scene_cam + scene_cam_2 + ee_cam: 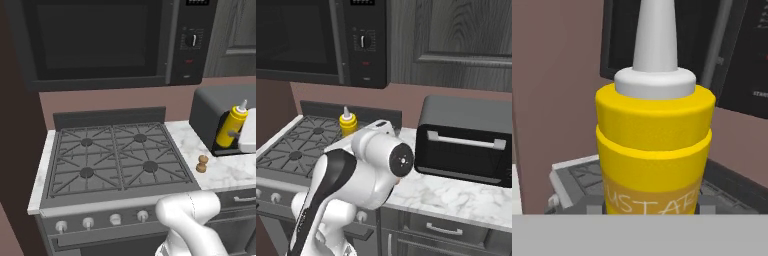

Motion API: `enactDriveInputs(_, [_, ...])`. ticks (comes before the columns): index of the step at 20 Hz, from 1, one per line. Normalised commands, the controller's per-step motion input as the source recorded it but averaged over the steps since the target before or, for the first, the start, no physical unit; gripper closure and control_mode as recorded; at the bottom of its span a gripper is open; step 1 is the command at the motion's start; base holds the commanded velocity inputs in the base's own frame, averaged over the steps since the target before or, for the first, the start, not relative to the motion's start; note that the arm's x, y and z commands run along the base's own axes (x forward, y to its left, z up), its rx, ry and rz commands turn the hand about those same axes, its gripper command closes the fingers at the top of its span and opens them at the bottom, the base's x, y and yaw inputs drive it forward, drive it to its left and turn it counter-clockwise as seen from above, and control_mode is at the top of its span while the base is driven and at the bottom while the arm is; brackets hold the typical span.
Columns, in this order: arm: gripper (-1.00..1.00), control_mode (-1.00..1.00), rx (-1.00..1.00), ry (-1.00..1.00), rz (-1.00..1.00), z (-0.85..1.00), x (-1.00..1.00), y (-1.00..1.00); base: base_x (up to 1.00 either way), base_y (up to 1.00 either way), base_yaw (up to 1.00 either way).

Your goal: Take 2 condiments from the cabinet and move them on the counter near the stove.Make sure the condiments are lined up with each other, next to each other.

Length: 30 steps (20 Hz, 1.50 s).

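Note:
The yellow squeeze bottle (231,126) leans slightly over the marble counter (226,172), just right of the stove (116,155). My gripper (232,135) is shut around its lower body, reaching in from the right. In the hand view the bottle (654,140) sits between the fingers, white nozzle pointing up. In the right base view my arm hides all but the bottle's top (347,122). The brown pepper mill (202,163) stands upright on the counter by the stove's right edge, in front and left of the bottle. The cabinet (456,35) hangs above, door closed.
A black toaster oven (466,140) stands on the counter close behind and right of the bottle. A black microwave (100,40) hangs over the stove. Silver knobs (115,219) line the stove front. Bare marble (456,192) lies before the toaster oven.

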Motion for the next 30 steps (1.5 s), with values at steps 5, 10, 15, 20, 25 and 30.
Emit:
enactDriveInputs(5, [1.00,-1.00,0.00,0.00,0.08,-0.66,0.44,-0.34,0.00,0.00,0.00])
enactDriveInputs(10, [1.00,-1.00,0.00,0.00,0.00,-0.60,0.42,-0.28,0.00,0.00,0.00])
enactDriveInputs(15, [1.00,-1.00,-0.04,0.00,0.00,-0.46,0.17,-0.30,0.00,0.00,0.00])
enactDriveInputs(20, [1.00,-1.00,-0.05,0.01,0.00,-0.39,0.12,-0.20,0.00,0.00,0.00])
enactDriveInputs(25, [1.00,-1.00,-0.02,0.00,0.00,-0.37,0.12,-0.20,0.00,0.00,0.00])
enactDriveInputs(30, [1.00,-1.00,-0.01,0.00,0.00,-0.41,0.12,-0.23,0.00,0.00,0.00])
